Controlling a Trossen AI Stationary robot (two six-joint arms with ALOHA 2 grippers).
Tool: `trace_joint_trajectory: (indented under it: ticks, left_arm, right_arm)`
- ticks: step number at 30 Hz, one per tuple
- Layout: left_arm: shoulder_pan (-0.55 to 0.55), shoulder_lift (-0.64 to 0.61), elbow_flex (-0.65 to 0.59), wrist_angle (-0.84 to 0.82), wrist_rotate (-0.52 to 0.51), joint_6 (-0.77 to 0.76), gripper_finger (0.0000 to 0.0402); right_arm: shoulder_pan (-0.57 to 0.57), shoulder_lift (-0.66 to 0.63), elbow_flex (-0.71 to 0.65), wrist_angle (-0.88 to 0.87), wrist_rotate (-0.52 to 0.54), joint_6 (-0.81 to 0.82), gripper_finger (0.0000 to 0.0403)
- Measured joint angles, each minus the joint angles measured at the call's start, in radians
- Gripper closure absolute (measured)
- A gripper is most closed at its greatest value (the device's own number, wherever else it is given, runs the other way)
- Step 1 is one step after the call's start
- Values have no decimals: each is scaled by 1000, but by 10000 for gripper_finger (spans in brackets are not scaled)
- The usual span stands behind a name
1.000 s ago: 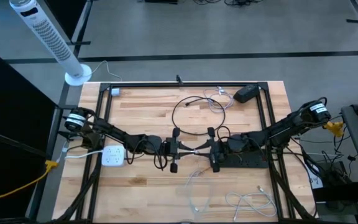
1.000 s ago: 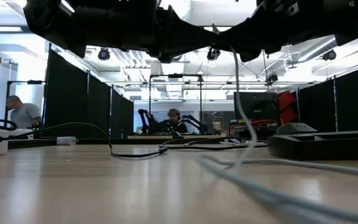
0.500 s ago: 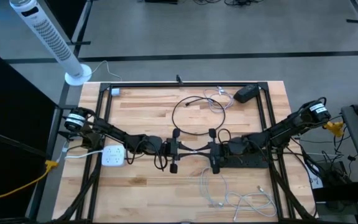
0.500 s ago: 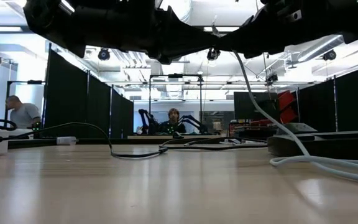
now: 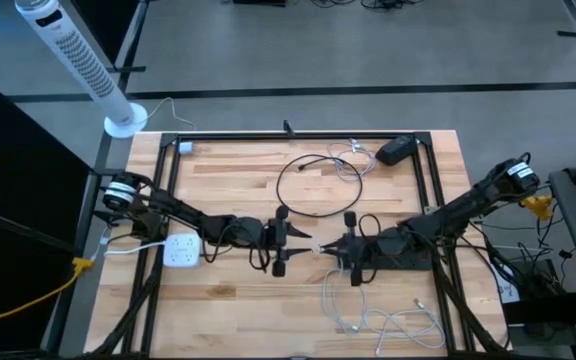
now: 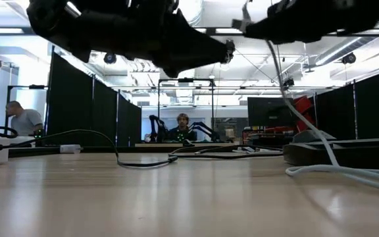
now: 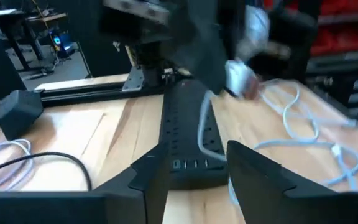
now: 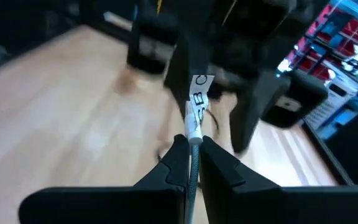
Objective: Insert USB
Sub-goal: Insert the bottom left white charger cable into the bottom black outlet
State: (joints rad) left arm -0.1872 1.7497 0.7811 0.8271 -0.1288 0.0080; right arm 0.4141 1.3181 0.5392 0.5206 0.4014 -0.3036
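a: at mid-desk, item one: right gripper (image 5: 346, 247), fingers pinched together on the white usb cable (image 8: 196, 107) just behind its plug. half a second ago we were just closing on it at the left gripper (image 5: 286, 237); now the two stand apart, plug with us.

b: so we count the hand-over as finished. left gripper: fingers spread, nothing between them in its wrist view.

a: item two: power strip (image 7: 187, 134), black matte plastic, long and flat, toward the desk's right edge, just behind our right gripper. small usb ports show at its near end.

b: item three: remaining cable, thin, pale, glossy, looping loose toward the front edge. desk (image 5: 228, 310): light wood planks, smooth. insertion not yet done, we judge.
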Motion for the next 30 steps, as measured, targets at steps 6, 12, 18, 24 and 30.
trace_joint_trajectory:
  ticks: [6, 12, 18, 24, 30]
  left_arm:
    - [31, -1, 1, 24, 136, -77, 263]
    - [38, 2, 1, -59, 85, -62, 286]
    - [40, 3, 2, -144, 37, -44, 298]
    - [39, 4, 2, -157, 36, -44, 295]
    - [39, 4, 2, -169, 36, -54, 297]
  right_arm:
    - [26, -21, 0, -94, 95, -7, 393]
    - [26, -121, 36, -353, 48, 132, 393]
    - [27, -248, 37, -381, -376, 35, 393]
    - [27, -344, 31, -379, -691, 15, 393]
    - [27, -389, 30, -382, -768, 92, 393]
